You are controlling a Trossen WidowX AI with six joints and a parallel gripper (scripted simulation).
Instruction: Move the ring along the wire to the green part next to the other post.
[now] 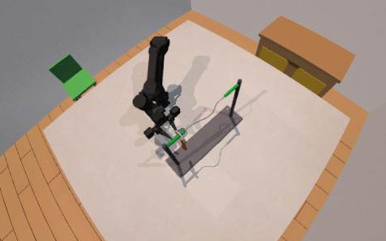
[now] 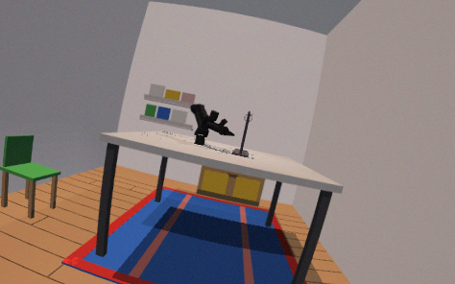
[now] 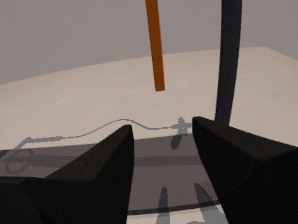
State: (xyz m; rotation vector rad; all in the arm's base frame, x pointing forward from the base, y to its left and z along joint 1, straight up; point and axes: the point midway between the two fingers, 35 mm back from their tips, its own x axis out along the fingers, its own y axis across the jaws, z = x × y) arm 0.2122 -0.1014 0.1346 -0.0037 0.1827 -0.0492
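A single black robot arm [image 1: 156, 67] [image 2: 203, 122] stands on the surface, bent at its joints, its upper section raised and its forward section sloping down and outward. At the end, the pincer [image 1: 166, 135] [image 2: 233, 134] [image 3: 162, 128] points forward and slightly downward, above the surface. Its two dark, tapered fingers stand partly open, apart from each other with nothing gripped between them; seen from the wrist, they reach in from the left and right edges, tips upward.

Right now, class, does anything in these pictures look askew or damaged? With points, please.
Nothing stands out: both posts [image 1: 235, 98] [image 1: 171, 155] rise from the base [image 1: 207, 140], and the orange handle [image 1: 184, 144] [image 3: 156, 50] looks whole.
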